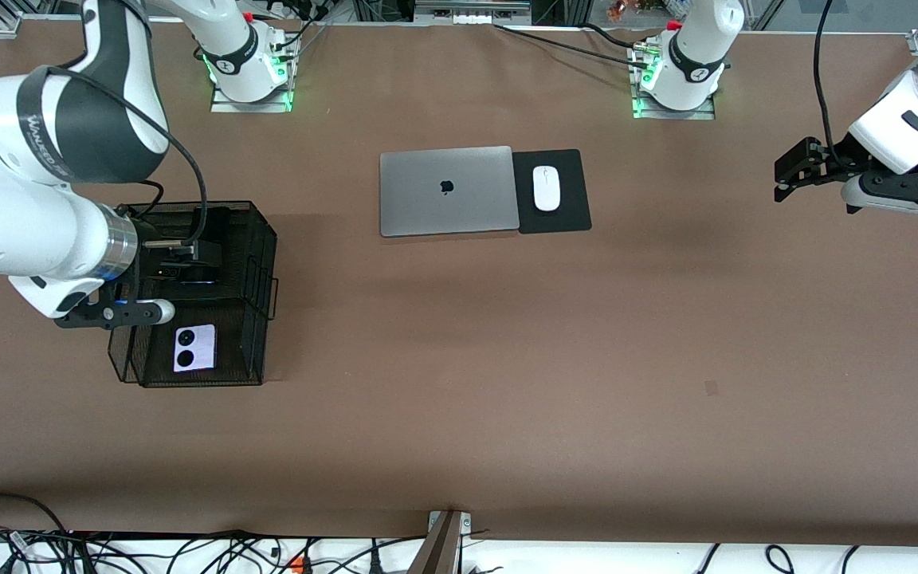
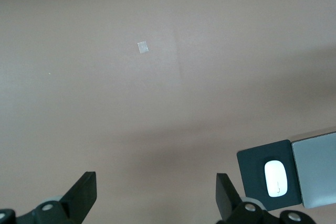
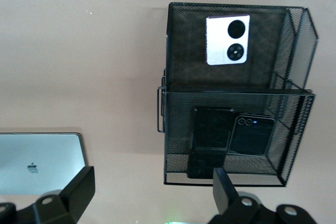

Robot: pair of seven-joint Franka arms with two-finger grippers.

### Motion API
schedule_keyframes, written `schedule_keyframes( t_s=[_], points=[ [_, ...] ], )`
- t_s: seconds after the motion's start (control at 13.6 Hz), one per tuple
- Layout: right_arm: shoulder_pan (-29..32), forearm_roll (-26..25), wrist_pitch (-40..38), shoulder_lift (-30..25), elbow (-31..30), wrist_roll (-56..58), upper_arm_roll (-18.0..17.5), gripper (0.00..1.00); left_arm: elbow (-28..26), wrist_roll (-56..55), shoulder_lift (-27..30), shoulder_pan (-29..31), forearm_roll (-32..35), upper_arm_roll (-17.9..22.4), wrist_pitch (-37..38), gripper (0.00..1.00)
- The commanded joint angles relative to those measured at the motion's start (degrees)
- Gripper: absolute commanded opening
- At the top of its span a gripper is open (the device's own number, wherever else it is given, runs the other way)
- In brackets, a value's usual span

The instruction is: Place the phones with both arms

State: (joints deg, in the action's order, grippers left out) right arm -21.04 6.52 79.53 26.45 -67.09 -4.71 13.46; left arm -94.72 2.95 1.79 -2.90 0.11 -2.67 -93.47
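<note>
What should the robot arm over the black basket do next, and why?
Probably draw the right gripper back away from the basket. Its fingers are open and hold nothing, and all three phones lie in the basket. The left gripper waits open over bare table, with nothing to grab.

White arms (image 1: pixel 45 199) — black bands, cables, claws
</note>
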Motion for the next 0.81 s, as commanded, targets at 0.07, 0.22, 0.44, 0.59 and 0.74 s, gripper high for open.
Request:
schedule_keyframes(
  t_s=[0.07,0.22,0.44,0.59,0.74],
  points=[
    [11.19,-5.90,2.45,-5.95,-6.17,-1.44,-14.16,0.99,0.24,0.31,-0.04,0.36,-0.03,-0.41,0.74,1.00],
    [12.24,-5.90,10.34,-12.35,-17.58,-1.00,-14.25,1.00,0.42,0.31,-0.30,0.36,0.06,-0.41,0.74,1.00],
    [14.61,-6.69,13.89,-14.41,-21.68,-0.74,-16.08,1.00,0.50,0.31,-0.39,0.36,0.06,-0.41,0.66,1.00],
    [16.11,-9.50,15.56,-14.41,-21.77,-0.74,-18.73,1.00,0.50,0.31,-0.39,0.36,0.06,-0.41,0.66,1.00],
    [15.85,-9.68,16.09,-14.23,-21.77,-0.74,-18.73,1.00,0.59,0.31,-0.39,0.36,0.06,-0.41,0.66,1.00]
  ],
)
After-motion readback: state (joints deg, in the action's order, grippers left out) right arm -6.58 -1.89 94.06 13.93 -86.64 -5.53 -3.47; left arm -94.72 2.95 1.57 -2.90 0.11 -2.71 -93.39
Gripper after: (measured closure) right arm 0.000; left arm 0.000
